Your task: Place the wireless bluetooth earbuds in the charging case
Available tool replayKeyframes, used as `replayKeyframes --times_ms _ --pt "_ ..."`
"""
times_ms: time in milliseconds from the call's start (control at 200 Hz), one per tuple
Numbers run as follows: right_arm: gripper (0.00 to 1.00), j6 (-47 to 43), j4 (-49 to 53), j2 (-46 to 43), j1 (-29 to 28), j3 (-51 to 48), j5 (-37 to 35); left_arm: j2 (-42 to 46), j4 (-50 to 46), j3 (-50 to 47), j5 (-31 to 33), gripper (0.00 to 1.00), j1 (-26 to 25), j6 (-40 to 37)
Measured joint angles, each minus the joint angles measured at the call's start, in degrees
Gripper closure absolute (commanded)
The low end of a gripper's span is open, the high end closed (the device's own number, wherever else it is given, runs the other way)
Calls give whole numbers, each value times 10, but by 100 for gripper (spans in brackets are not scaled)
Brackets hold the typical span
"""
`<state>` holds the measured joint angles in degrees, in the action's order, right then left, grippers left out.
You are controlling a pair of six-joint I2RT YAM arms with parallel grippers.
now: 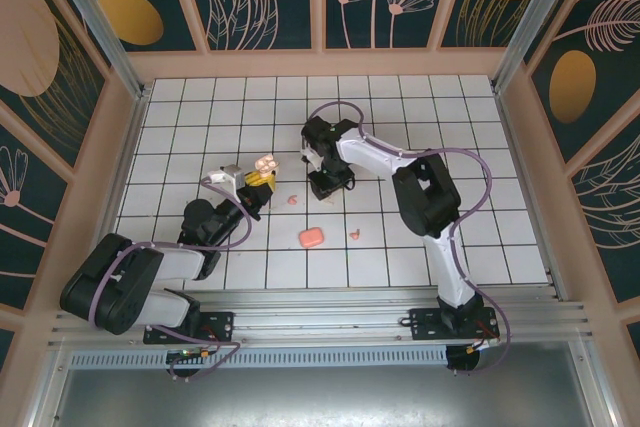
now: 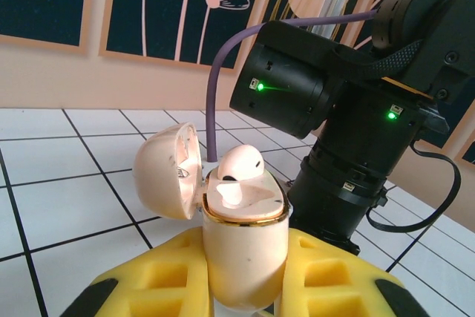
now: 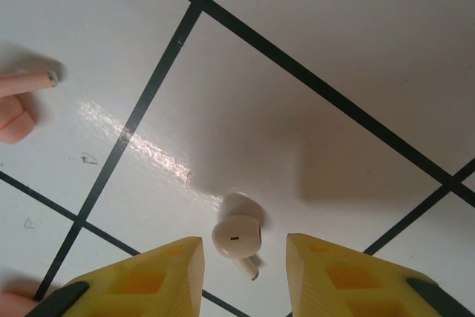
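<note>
Nearest the lens: yellow fingers (image 2: 148,283) of the left gripper (image 2: 245,287), at the bottom of the left wrist view, clenched on the pale charging case (image 2: 245,246).
Why held so: the case stands upright with its lid (image 2: 167,172) hinged open to the left. The mouth faces up, so a bud can enter from above.
Seated earbud (image 2: 241,159): one pale bud sits in the case, rounded head up. The place beside it looks free, as I judge it, but it is partly hidden.
Coral earbud (image 1: 292,199): loose on the tiled table (image 1: 480,147), just right of the left gripper in the top view.
Coral case (image 1: 311,237): closed, at lower centre, apart from both grippers.
Right gripper (image 1: 330,185): at the centre of the top view, pointing down. Its jaws are released and stand on each side of the pale earbud (image 3: 236,235), not touching it.
Pale earbud: lies flat on a white tile, stem toward the bottom of the right wrist view, ready to be pinched.
Second coral earbud (image 1: 355,235): near the right of the coral case.
Open room: bare tiles lie to the right and the top of the frame, and the side walls (image 1: 525,117) are well apart.
Tight place: the right arm (image 2: 349,109) stands close behind the open case, so the way to it is short, but I think narrow.
</note>
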<state>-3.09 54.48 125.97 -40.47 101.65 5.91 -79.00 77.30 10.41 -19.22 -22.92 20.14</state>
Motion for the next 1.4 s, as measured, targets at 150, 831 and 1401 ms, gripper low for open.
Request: replayKeyframes --times_ms 150,831,1401 --pt "66 -1 0 3 -3 2 2 0 -5 0 0 88 0 -2" --pt "65 0 1 9 -4 2 11 0 -9 0 0 88 0 -4" --pt "74 7 9 19 -5 -12 -2 0 -9 0 0 88 0 -4"
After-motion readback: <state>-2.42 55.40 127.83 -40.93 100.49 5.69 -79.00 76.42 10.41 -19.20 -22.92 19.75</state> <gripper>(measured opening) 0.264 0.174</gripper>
